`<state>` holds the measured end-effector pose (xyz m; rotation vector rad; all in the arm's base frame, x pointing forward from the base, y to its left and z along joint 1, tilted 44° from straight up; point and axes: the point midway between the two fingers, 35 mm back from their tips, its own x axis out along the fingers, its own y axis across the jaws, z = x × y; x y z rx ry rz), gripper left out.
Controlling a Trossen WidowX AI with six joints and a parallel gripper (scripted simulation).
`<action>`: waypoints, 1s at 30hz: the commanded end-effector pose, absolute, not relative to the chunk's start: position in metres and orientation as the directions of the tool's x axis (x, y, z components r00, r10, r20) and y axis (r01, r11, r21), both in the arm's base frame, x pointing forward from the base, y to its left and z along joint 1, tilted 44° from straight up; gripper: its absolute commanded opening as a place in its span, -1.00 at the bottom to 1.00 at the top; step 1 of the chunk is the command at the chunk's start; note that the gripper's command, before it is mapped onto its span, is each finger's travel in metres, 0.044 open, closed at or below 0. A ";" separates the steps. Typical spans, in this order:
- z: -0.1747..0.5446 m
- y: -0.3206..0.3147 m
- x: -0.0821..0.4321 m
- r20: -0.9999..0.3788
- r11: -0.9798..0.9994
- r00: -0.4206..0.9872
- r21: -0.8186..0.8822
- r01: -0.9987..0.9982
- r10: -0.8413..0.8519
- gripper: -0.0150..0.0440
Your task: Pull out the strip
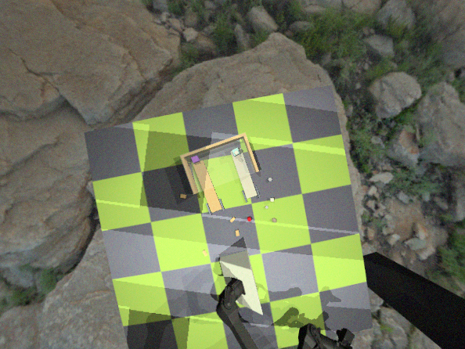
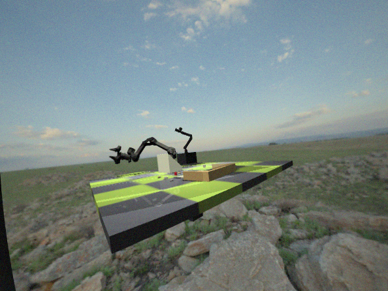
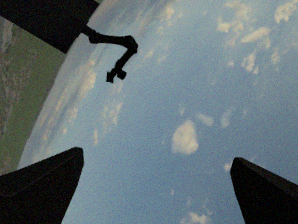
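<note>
A pale teal and white cube [image 1: 236, 152] sits at the inner end of the pale grey strip [image 1: 248, 181]. Its face looks patterned, but no label can be read. A purple cube [image 1: 195, 159] sits at the inner end of the tan strip [image 1: 209, 189]. Both strips lie partly inside the three-sided wooden frame [image 1: 214, 145] [image 2: 196, 176], their outer ends well past its open side. My gripper [image 2: 112, 153] [image 3: 159, 162] is wide open and empty, raised high and far from the cubes and strips. The wrist view shows mostly sky between the fingers.
Small loose pieces lie beyond the frame's open side, including a red one [image 1: 249, 219] [image 2: 175, 173] and a tan one [image 1: 237, 232]. A pale wedge-shaped block [image 1: 250, 287] [image 2: 166, 164] stands by the arm's base. Another arm [image 2: 189, 138] [image 3: 131, 46] stands on a black box [image 2: 187, 158].
</note>
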<state>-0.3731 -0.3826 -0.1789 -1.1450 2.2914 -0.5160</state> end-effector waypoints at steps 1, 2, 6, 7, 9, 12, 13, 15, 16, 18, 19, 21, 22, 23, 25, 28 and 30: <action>-0.179 -0.384 -0.372 -0.282 0.568 -0.503 -0.547 -0.615 -0.817 0.86; -0.177 -0.387 -0.369 -0.285 0.562 -0.495 -0.556 -0.612 -0.821 0.86; -0.165 -0.417 -0.335 -0.315 0.507 -0.406 -0.648 -0.568 -0.858 0.86; -0.161 -0.427 -0.321 -0.327 0.489 -0.371 -0.680 -0.547 -0.869 0.86; -0.152 -0.445 -0.293 -0.349 0.459 -0.303 -0.735 -0.499 -0.887 0.86; -0.146 -0.453 -0.269 -0.380 0.470 -0.286 -0.788 -0.398 -0.879 0.86; -0.141 -0.462 -0.254 -0.387 0.455 -0.246 -0.812 -0.366 -0.889 0.86; -0.130 -0.477 -0.221 -0.399 0.431 -0.165 -0.852 -0.296 -0.902 0.86; -0.124 -0.483 -0.205 -0.405 0.424 -0.124 -0.868 -0.259 -0.906 0.86; -0.115 -0.491 -0.176 -0.415 0.417 -0.055 -0.888 -0.194 -0.908 0.86; -0.110 -0.495 -0.161 -0.420 0.417 -0.019 -0.895 -0.161 -0.907 0.86; -0.101 -0.500 -0.131 -0.429 0.424 0.052 -0.901 -0.089 -0.902 0.86; -0.096 -0.502 -0.115 -0.434 0.431 0.088 -0.901 -0.052 -0.897 0.86; -0.092 -0.503 -0.100 -0.439 0.440 0.124 -0.898 -0.015 -0.890 0.86; -0.082 -0.504 -0.069 -0.448 0.466 0.194 -0.883 0.057 -0.873 0.86; -0.069 -0.499 -0.022 -0.460 0.518 0.296 -0.841 0.156 -0.837 0.86; -0.060 -0.494 0.008 -0.468 0.561 0.362 -0.800 0.215 -0.806 0.86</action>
